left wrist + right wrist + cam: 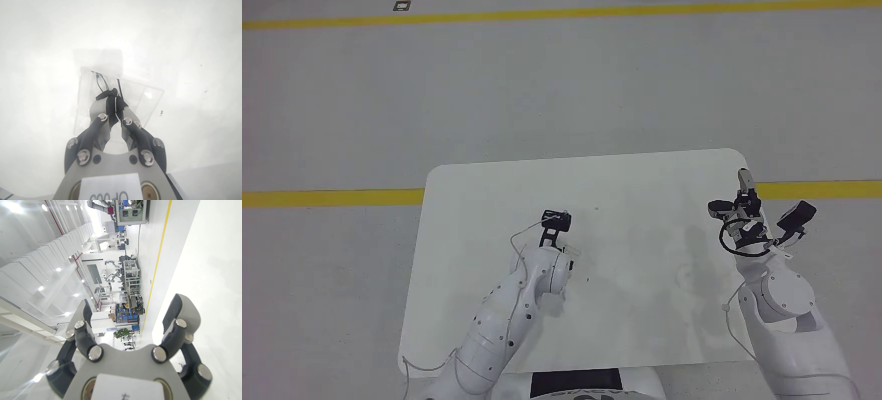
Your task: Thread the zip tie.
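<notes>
Thin black zip ties [100,83] lie in a shallow clear plastic tray [151,100] on the white table [642,300]. My left gripper [114,98] points down into the tray, its black-taped fingers [109,106] shut together on the end of a zip tie [120,89] at their tips. From above, the left gripper [557,222] sits left of the table's middle. My right gripper [734,195] is raised near the table's right edge. It [130,301] stands open, facing out into the room, with nothing between its fingers [172,311].
The table's right edge runs close beside the right arm. A few small dark specks [161,112] lie on the table beside the tray. Yellow floor lines [332,198] run past the table.
</notes>
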`<act>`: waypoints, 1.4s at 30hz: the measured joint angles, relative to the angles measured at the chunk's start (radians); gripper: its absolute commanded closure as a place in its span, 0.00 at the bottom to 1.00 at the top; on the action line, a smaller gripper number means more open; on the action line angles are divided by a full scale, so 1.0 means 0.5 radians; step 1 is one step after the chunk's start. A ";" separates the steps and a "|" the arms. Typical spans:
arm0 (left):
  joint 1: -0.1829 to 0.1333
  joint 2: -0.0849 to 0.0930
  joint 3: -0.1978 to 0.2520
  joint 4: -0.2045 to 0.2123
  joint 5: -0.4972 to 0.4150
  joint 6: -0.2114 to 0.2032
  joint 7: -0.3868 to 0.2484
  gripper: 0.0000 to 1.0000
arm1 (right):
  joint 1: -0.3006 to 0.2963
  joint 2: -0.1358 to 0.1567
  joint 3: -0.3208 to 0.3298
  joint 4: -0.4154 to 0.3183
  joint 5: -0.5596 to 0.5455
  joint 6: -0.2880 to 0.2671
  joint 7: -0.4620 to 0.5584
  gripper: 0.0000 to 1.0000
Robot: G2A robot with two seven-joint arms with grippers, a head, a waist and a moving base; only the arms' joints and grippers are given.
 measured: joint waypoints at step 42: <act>-0.076 0.020 0.056 0.104 -0.032 0.055 -0.008 1.00 | 0.000 0.000 0.000 0.000 0.000 0.000 0.000 0.00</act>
